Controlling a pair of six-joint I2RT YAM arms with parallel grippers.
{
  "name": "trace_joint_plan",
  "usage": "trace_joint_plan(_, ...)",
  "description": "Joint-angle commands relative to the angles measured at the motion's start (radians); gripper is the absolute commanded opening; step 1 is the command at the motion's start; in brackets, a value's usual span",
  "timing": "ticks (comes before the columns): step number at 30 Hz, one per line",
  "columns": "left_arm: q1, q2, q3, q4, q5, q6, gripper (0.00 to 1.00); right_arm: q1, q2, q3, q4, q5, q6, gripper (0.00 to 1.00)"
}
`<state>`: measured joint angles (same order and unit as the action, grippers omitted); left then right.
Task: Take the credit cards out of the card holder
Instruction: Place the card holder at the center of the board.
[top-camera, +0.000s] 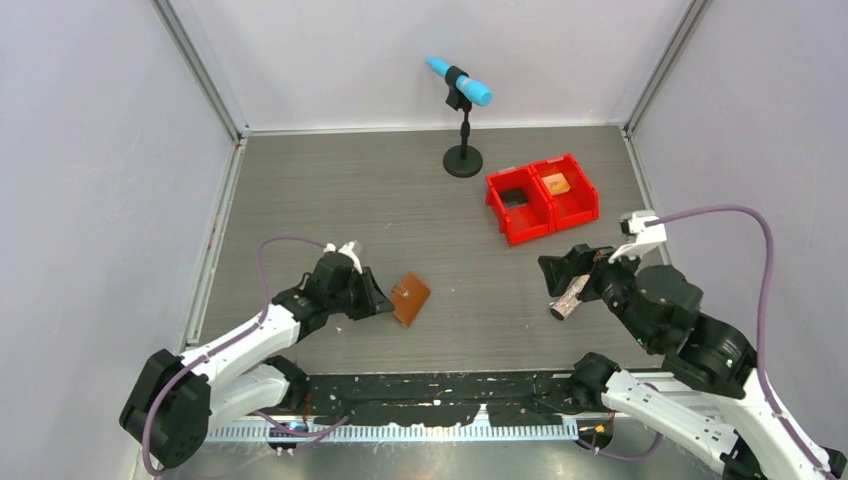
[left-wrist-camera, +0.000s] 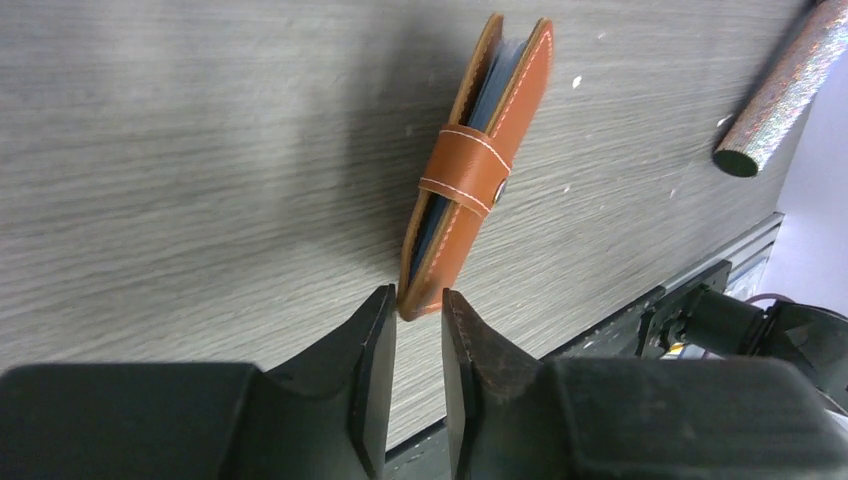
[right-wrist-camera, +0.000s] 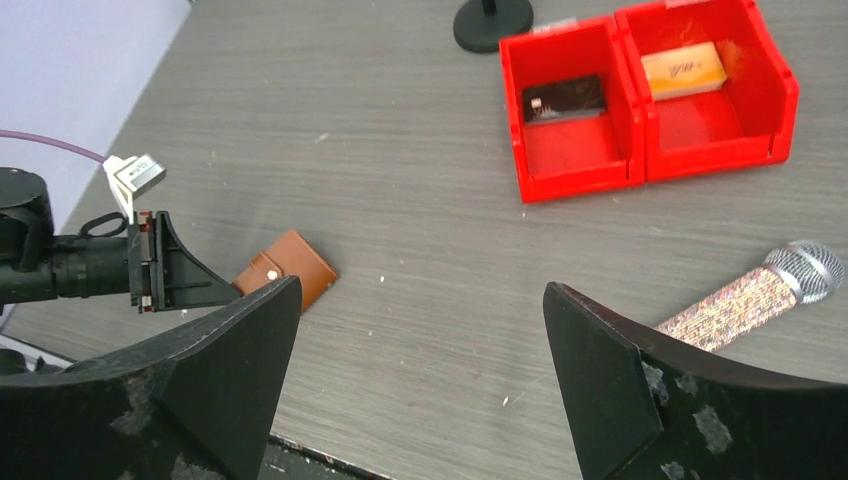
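Note:
The brown leather card holder (left-wrist-camera: 480, 170) is closed, its strap snapped across it, and blue-grey inner panels show at its edge. It stands tilted on edge on the grey table, and it also shows in the top view (top-camera: 412, 298) and the right wrist view (right-wrist-camera: 290, 265). My left gripper (left-wrist-camera: 418, 300) is opening around its near corner; the top view shows the gripper (top-camera: 378, 298) just left of the holder. My right gripper (right-wrist-camera: 420, 290) is wide open and empty, above the table at the right (top-camera: 560, 272). No loose cards show near the holder.
Two joined red bins (top-camera: 540, 195) stand at the back right, with a black card (right-wrist-camera: 563, 98) in the left one and an orange card (right-wrist-camera: 683, 68) in the right. A glittery microphone (right-wrist-camera: 740, 300) lies under my right gripper. A blue microphone on a stand (top-camera: 460, 85) is at the back.

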<state>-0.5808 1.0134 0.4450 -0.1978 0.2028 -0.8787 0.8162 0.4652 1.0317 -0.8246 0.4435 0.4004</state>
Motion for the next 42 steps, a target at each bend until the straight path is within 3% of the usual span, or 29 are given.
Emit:
trace_joint_plan(1,-0.013,-0.019,-0.076,0.067,0.036,-0.047,0.31,0.004,0.044,-0.032,-0.021,-0.006,0.066,0.99)
trace_joint_plan(6,-0.023,-0.154,-0.104,-0.025,0.005,-0.036,0.42,0.003,0.032,-0.059,0.001,-0.01,0.145,1.0)
trace_joint_plan(13,-0.023,-0.409,0.022,-0.385,-0.124,0.128,0.59,0.004,0.01,-0.105,0.079,-0.063,0.245,0.95)
trace_joint_plan(14,-0.023,-0.437,0.047,-0.433,-0.156,0.146,0.71,0.003,0.026,-0.109,0.088,-0.08,0.253,0.93)
trace_joint_plan(15,-0.024,-0.468,0.072,-0.475,-0.186,0.161,0.94,0.003,0.047,-0.115,0.106,-0.116,0.261,0.92)
trace_joint_plan(16,-0.024,-0.497,0.094,-0.506,-0.22,0.172,0.99,0.003,0.059,-0.119,0.112,-0.131,0.288,0.9)
trace_joint_plan(19,-0.024,-0.584,0.14,-0.554,-0.283,0.187,0.99,0.003,0.123,-0.149,0.174,-0.22,0.331,0.88)
trace_joint_plan(23,-0.024,-0.673,0.136,-0.616,-0.379,0.053,0.99,0.003,0.186,-0.228,0.294,-0.288,0.415,0.83)
trace_joint_plan(27,-0.024,-0.724,0.063,-0.543,-0.346,0.051,0.99,0.01,0.277,-0.312,0.419,-0.312,0.499,0.8)
trace_joint_plan(28,-0.024,-0.713,0.047,-0.521,-0.334,0.05,0.94,0.014,0.314,-0.339,0.467,-0.314,0.509,0.79)
trace_joint_plan(31,-0.023,-0.597,0.036,-0.467,-0.279,0.061,0.83,0.03,0.397,-0.39,0.579,-0.33,0.55,0.74)
trace_joint_plan(34,-0.025,-0.384,0.081,-0.421,-0.218,0.089,0.76,0.045,0.512,-0.422,0.694,-0.328,0.574,0.71)
trace_joint_plan(37,-0.043,-0.227,0.146,-0.401,-0.212,0.126,0.73,0.077,0.607,-0.417,0.777,-0.326,0.583,0.65)
trace_joint_plan(42,-0.066,-0.093,0.19,-0.33,-0.258,0.148,0.7,0.108,0.78,-0.399,0.907,-0.319,0.603,0.6)
